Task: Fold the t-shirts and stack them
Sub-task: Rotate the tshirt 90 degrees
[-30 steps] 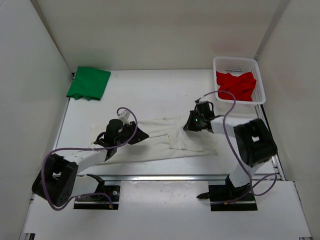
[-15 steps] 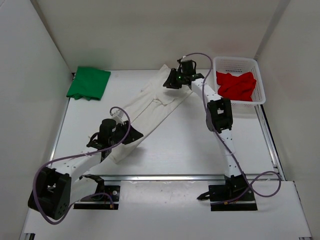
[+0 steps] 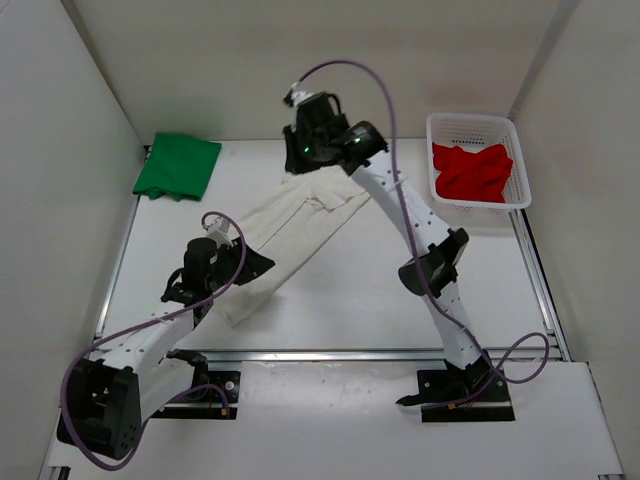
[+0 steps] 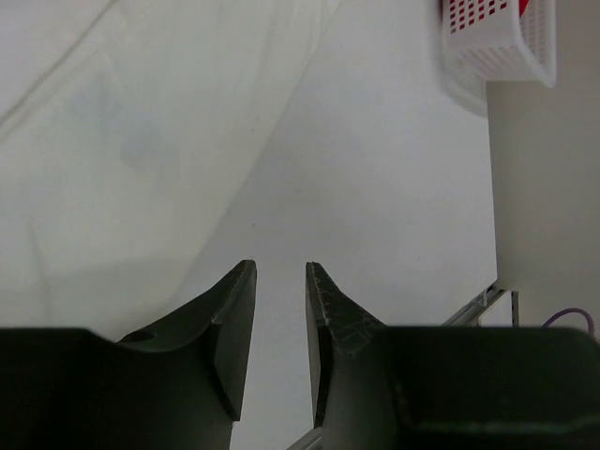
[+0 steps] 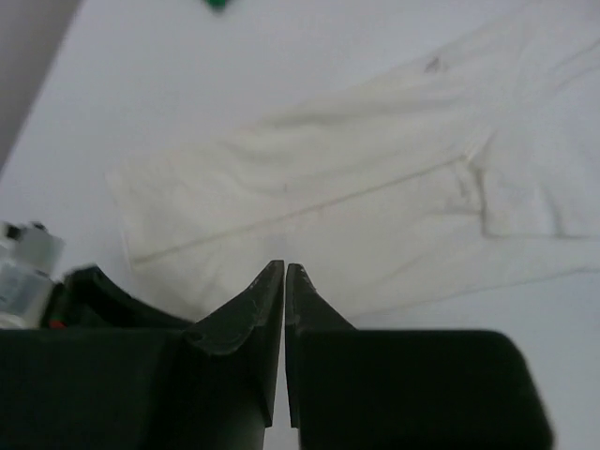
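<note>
White t-shirt (image 3: 290, 235) lies flat on the worktop (image 3: 340, 295) as a long diagonal strip, running from lower left of centre up to upper centre in the top view, w/ a sleeve folded in on top of it near the upper end. Green t-shirt (image 3: 178, 166) sits folded at upper left, well apart from it. Red t-shirt (image 3: 472, 170) is bunched inside the white mesh basket (image 3: 470, 122) at upper right. Left gripper (image 3: 266, 267) is at the right edge of the white shirt's lower part. Its wrist view shows the fingers partly apart w/ a narrow gap, bare worktop showing through and nothing held. Right gripper (image 3: 302, 156) is stretched out to upper centre, over the strip's far end. In its wrist view the fingers are all but closed, only a hairline slit btwn them and no cloth in it, and the white shirt spreads across the frame beyond the tips.
</note>
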Action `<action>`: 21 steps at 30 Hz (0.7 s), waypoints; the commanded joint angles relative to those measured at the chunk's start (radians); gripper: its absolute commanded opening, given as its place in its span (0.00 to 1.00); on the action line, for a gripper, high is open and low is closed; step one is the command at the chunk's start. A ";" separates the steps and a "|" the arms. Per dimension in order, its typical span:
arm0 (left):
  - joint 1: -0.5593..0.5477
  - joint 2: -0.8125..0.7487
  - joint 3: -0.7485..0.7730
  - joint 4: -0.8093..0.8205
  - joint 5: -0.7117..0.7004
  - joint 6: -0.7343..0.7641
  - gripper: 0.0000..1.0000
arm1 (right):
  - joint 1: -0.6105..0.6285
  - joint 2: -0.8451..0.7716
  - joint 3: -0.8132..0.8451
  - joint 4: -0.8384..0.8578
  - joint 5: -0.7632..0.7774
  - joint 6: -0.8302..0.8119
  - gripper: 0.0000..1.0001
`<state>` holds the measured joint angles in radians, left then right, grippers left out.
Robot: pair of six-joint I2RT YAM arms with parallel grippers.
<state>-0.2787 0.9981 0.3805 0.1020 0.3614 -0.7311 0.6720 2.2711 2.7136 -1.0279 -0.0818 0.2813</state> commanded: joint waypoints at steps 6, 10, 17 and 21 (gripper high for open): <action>0.010 -0.066 -0.014 -0.004 0.045 0.024 0.39 | 0.113 -0.325 -0.356 -0.094 0.318 -0.034 0.08; -0.002 -0.087 -0.021 0.014 0.063 0.024 0.40 | 0.100 -0.715 -1.229 0.417 0.279 0.036 0.25; 0.009 -0.093 -0.002 -0.010 0.063 0.024 0.39 | -0.011 -0.915 -1.977 1.256 -0.105 0.390 0.44; 0.018 -0.107 -0.015 -0.005 0.045 0.019 0.40 | 0.047 -0.657 -1.885 1.325 -0.195 0.462 0.44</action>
<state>-0.2649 0.9169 0.3664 0.0963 0.4046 -0.7204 0.6762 1.5093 0.7864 0.0193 -0.1326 0.6128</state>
